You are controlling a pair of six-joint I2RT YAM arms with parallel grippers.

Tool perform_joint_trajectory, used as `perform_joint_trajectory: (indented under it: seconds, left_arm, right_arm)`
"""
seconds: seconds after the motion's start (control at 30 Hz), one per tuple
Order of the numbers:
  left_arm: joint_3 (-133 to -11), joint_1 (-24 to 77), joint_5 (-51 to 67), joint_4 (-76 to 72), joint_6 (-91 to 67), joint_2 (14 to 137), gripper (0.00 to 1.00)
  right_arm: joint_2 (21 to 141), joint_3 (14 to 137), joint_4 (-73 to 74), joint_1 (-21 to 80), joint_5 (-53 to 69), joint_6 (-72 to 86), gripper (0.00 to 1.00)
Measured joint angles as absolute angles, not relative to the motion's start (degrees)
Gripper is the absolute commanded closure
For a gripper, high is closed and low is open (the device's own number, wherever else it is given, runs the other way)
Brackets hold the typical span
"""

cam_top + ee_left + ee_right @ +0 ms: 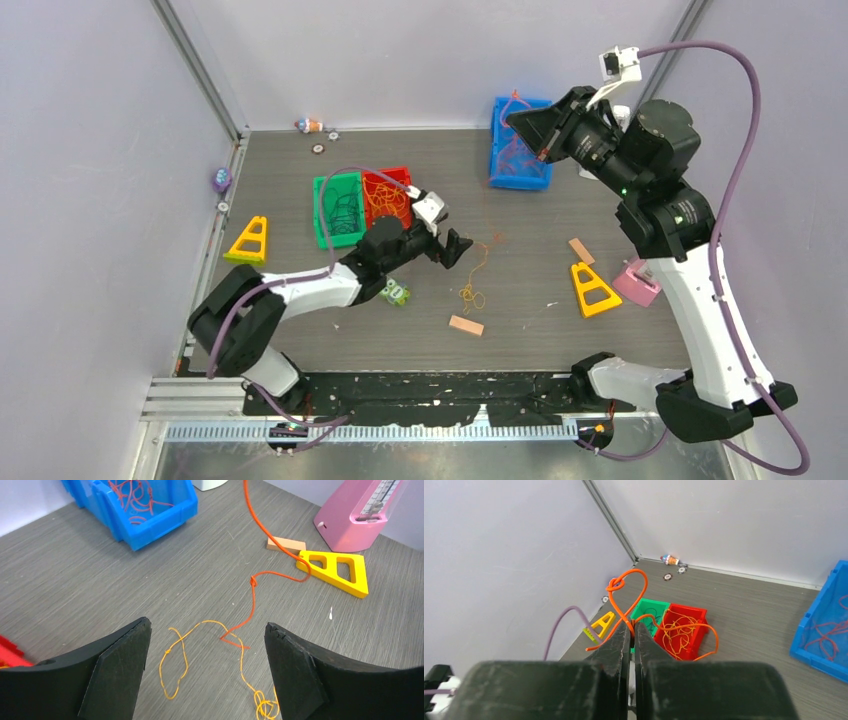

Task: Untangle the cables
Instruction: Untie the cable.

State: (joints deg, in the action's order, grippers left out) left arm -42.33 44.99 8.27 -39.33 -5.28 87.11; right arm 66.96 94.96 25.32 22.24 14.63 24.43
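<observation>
While the right end effector [633, 626] pinches the orange cable [615, 585] aloft, the left end effector [207, 626], spread wide, hovers nearer the yellow strand [168, 651] lying directly ahead on the table [125, 580].

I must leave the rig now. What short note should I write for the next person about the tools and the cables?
Left tool: open, low over the table, holding nothing.
Right tool: shut on an orange cable, raised high.
Cables: a yellow cable lies on the table below the left tool, crossed by an orange strand; others lie in the blue bin, red bin and green bin.
Done: bins already hold cables.
Left: separate the yellow and orange ones.
</observation>
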Motion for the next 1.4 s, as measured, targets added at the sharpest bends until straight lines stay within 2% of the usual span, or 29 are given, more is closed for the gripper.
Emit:
perform_joint_trajectory:
  seconds: [0.37, 0.7, 0.8, 0.83, 0.9, 0.97, 1.0, 1.2, 1.4]
  left_arm:
    - [-49.2, 45.2, 12.9, -42.7, -7.8, 96.6, 0.20]
    - [-49.8, 46.8, 16.0, -42.0, -8.9, 102.2, 0.26]
    - [-51.0, 47.0, 16.7, -41.1, -9.1, 104.1, 0.34]
    - [-52.1, 47.2, 16.7, -40.2, -9.1, 105.0, 0.40]
    - [-55.0, 47.3, 16.7, -38.0, -9.4, 106.5, 0.61]
    - [-57.3, 47.3, 16.7, -35.6, -9.8, 107.1, 0.89]
    - [-58.2, 47.3, 16.8, -34.8, -10.2, 107.1, 0.99]
    - [-57.4, 47.3, 17.9, -31.0, -11.0, 102.6, 1.00]
    - [-55.1, 47.3, 17.2, -20.9, -11.9, 87.6, 1.00]
  right_arm:
    - [65.4, 95.0, 24.9, 22.2, 17.1, 25.9, 0.95]
    - [66.2, 95.5, 24.8, 22.2, 17.8, 26.9, 0.95]
    - [66.3, 95.5, 24.6, 22.2, 17.9, 27.2, 0.95]
    - [66.3, 95.5, 24.5, 22.2, 18.0, 27.3, 0.95]
    - [66.3, 95.5, 24.3, 22.2, 18.0, 27.4, 0.95]
    - [66.3, 95.5, 24.1, 22.2, 18.1, 27.6, 0.95]
    - [66.3, 95.5, 24.0, 22.1, 18.2, 27.6, 0.95]
    - [65.6, 94.0, 23.6, 21.0, 18.0, 27.0, 0.95]
    - [59.8, 81.2, 23.2, 19.6, 15.3, 23.4, 0.95]
